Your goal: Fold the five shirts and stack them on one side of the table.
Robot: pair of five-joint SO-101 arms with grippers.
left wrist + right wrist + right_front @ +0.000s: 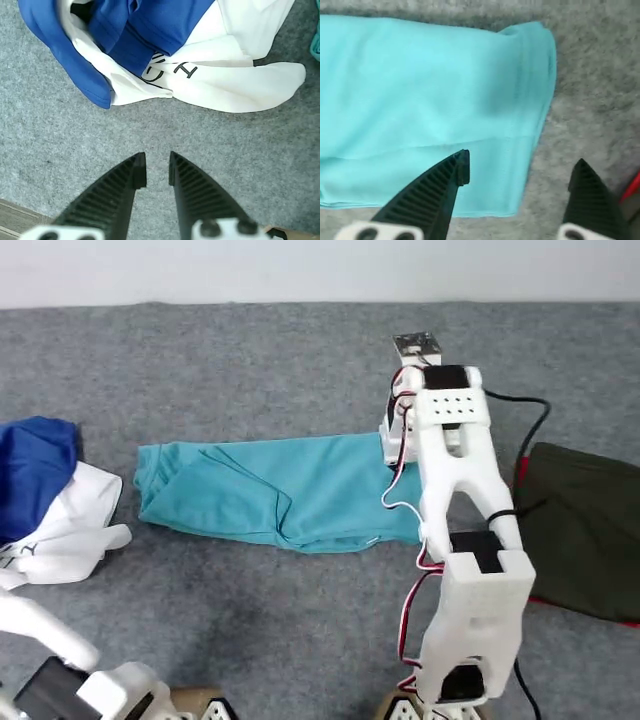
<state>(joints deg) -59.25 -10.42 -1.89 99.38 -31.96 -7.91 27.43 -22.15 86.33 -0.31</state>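
Note:
A teal shirt [270,490] lies folded into a long band across the middle of the grey carpeted table [250,360]. My right gripper [522,172] stands wide open just above the right end of the teal shirt [420,100], one finger over the cloth and the other past its edge. At the far left a blue shirt [35,465] lies crumpled on a white shirt [75,525]. My left gripper [157,170] hovers over bare carpet near the white shirt [240,85] and blue shirt [125,30], its fingers slightly apart and holding nothing.
A dark olive shirt [585,530] lies flat at the right edge, with a strip of red cloth [520,472] showing under it. The right arm [465,500] stretches from the front edge over the table. The left arm's base [60,670] sits at the front left.

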